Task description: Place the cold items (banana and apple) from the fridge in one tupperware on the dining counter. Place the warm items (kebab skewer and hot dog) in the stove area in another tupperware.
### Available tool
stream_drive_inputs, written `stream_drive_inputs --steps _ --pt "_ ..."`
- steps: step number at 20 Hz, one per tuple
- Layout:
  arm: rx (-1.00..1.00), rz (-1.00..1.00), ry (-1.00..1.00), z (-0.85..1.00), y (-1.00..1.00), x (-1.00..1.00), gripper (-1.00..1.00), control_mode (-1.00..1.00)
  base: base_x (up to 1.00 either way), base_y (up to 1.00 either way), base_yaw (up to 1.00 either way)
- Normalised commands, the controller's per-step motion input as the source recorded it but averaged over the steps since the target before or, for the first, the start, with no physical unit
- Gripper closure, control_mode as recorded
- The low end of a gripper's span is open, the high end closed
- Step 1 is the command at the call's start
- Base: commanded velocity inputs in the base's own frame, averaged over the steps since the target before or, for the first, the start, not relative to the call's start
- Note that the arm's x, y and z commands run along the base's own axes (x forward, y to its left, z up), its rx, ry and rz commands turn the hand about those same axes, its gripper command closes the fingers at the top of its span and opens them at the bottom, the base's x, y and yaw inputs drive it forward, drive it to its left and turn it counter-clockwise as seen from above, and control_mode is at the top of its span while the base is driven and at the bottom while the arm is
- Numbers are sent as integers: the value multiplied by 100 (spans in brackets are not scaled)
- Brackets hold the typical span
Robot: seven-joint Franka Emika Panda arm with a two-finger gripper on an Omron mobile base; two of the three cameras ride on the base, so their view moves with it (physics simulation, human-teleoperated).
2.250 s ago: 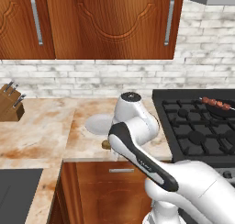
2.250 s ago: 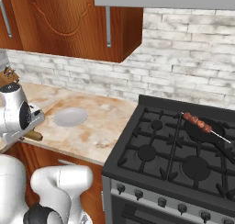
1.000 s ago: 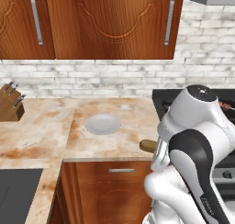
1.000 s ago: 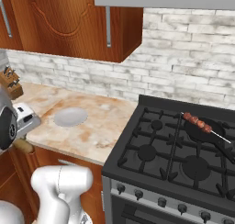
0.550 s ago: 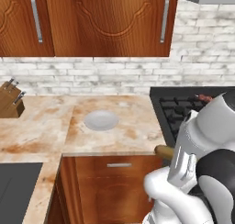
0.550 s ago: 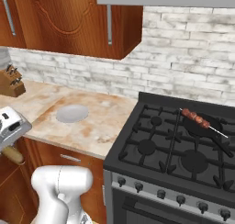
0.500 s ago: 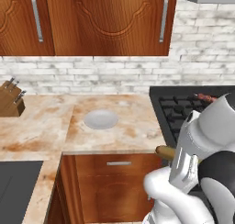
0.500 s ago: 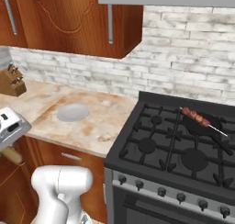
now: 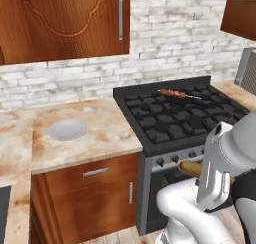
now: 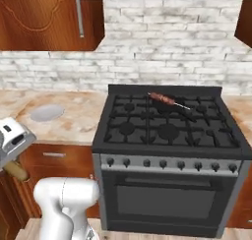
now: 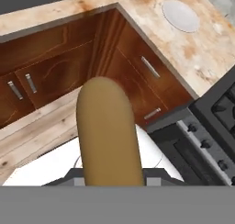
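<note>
Grey plate on the counter left of the stove area holds nothing. Kebab skewer lies on a black pan at the rear of the stove. The gripper is closed on the hot dog, carried low before the oven. Since the earlier frame, the cameras have swung right, bringing the range central.

The stove stood right of a marbled counter, the skewer lying across a black pan at its rear. A grey plate sat on the counter. Low at right, the hot dog poked out leftward from behind the white arm, before the oven door.
</note>
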Motion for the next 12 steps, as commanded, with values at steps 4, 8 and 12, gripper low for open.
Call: stream_drive_inputs --steps 4,8,12 --pt "0 0 0 0 0 0 100 100 -74 -22 -94" --pt "0 0 0 0 0 0 100 100 -52 -19 -100" --pt "0 0 0 0 0 0 100 100 -40 -21 -100"
